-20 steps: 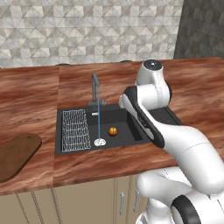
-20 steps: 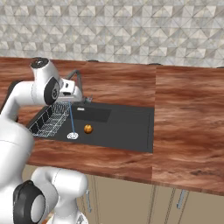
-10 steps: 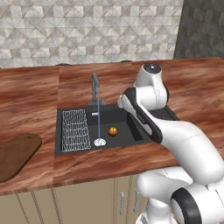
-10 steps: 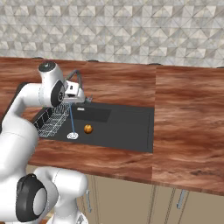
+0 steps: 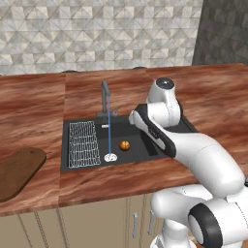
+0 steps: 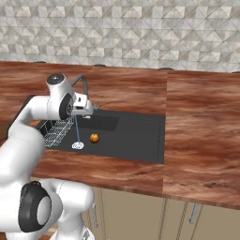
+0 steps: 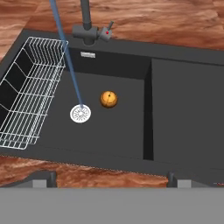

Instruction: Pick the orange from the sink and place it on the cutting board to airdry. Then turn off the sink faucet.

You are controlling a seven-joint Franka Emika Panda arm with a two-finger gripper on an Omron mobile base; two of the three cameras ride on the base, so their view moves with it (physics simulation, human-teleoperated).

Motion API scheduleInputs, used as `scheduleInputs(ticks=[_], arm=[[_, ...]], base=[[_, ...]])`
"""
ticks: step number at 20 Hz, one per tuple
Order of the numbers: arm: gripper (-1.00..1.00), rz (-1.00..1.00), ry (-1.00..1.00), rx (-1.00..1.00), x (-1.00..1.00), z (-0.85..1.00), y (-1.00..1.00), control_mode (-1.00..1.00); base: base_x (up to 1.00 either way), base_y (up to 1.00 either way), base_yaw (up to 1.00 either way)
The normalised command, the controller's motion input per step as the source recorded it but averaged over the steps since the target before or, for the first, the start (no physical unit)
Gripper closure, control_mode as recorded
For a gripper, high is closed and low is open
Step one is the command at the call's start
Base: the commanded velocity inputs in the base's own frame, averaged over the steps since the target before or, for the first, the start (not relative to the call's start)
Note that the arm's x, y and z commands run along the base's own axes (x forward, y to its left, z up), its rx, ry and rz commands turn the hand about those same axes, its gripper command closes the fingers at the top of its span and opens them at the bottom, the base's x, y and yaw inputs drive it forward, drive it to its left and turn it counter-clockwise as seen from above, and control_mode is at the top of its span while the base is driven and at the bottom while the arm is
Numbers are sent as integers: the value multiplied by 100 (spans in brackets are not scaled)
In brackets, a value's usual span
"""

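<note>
The orange (image 7: 108, 99) lies on the floor of the black sink's (image 7: 183, 100) deeper bowl, just right of the white drain (image 7: 80, 113). The same orange (image 5: 125, 145) (image 6: 94, 138) sits alone, touching nothing. A thin blue stream of water (image 7: 65, 52) falls from the grey faucet (image 7: 86, 19) (image 5: 105, 99) onto the drain. My gripper (image 7: 110, 178) hovers open above the sink's near rim, its fingertips (image 7: 48, 177) wide apart and empty. The dark brown cutting board (image 5: 17, 169) lies on the counter far left of the sink.
A white wire rack (image 7: 30, 94) (image 5: 83, 143) fills the sink's left side. The faucet's small lever (image 7: 107, 31) with a red dot sticks out to the right of its base. Reddish wood countertop (image 5: 203, 101) surrounds the sink; a tiled wall (image 5: 97, 34) stands behind.
The arm has shifted slightly toward the sink and lowered a little. The orange, the water stream and the board are unchanged.
</note>
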Motion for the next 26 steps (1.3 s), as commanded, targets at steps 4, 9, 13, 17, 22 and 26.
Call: scheduleInputs(ticks=[4, 9, 13, 17, 22, 26], arm=[[-100, 3, 0, 1, 30, -16, 4, -100], [-100, 2, 0, 2, 35, -25, 5, -100], [-100, 1, 0, 0, 28, -33, 1, -100], [-100, 0, 0, 0, 28, -30, 2, -100], [-100, 0, 0, 0, 28, -28, 4, -100], [-100, 0, 0, 2, 22, -25, 3, -100]], base=[[0, 0, 0], [0, 0, 0], [0, 0, 0], [0, 0, 0], [0, 0, 0], [0, 0, 0]])
